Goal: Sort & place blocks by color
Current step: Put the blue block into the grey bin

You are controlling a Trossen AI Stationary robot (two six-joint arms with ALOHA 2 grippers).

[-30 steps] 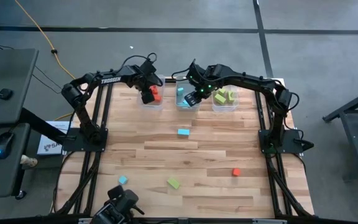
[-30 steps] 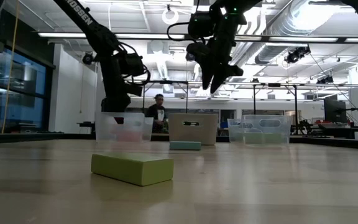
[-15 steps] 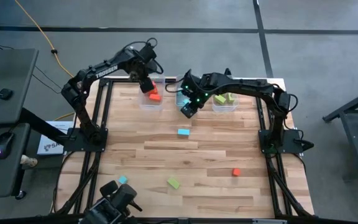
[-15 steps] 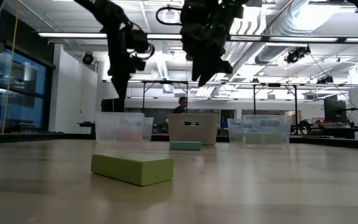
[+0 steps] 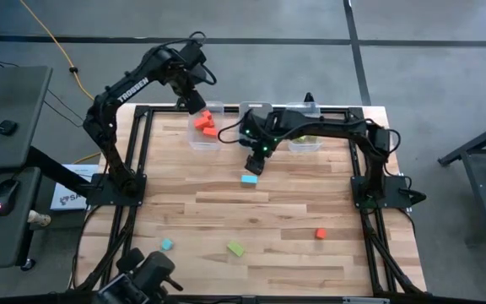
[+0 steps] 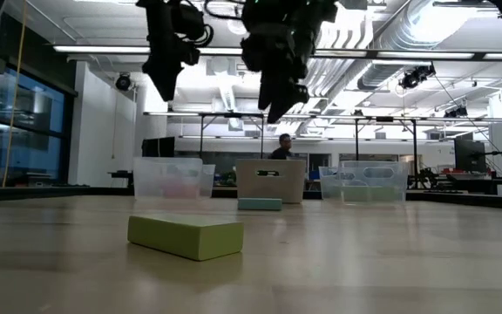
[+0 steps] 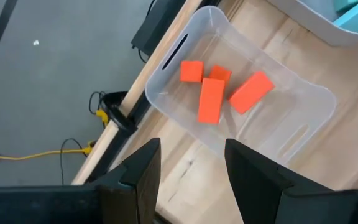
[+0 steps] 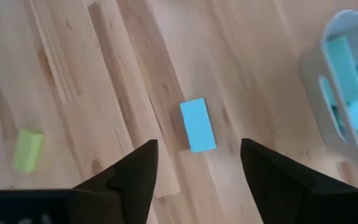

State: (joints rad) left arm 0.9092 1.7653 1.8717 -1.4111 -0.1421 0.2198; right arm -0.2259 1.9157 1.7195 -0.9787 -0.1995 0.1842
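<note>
On the pale wooden desk (image 5: 260,219), the light blue rectangular block (image 8: 197,125), lying flat and well clear of the clear plastic bins (image 5: 256,127), is best approached by the right claw (image 5: 254,162), open and empty, lowered squarely astride its narrow sides.

The light wooden plank desk (image 5: 260,215) carries three clear plastic bins in a row along its 12 o'clock edge: one at 11 o'clock (image 5: 205,139), one at 12 o'clock, one at 1 o'clock (image 5: 306,145). A yellow cable (image 5: 57,46) crosses the grey floor (image 5: 445,51) at 10 o'clock. A person (image 6: 284,146) stands behind the bins.
</note>
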